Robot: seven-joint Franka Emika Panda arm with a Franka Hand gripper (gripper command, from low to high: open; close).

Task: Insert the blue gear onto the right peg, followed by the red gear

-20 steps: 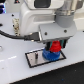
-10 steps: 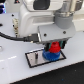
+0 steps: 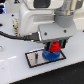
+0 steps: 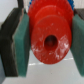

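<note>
While the hand pinches the red gear above the blue gear, a tilted release could jam its bore on the peg.

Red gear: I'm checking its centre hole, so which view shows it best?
The wrist view: the small round red plastic gear fills the picture, hole facing the camera, between the gripper pads. The exterior view shows only its side.

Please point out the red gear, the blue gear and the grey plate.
red gear [image 4: 50,42]: wrist view, on its face near the centre hole.
blue gear [image 3: 50,55]: exterior view, on its visible rim.
grey plate [image 3: 35,58]: exterior view, on its bare surface.
</note>
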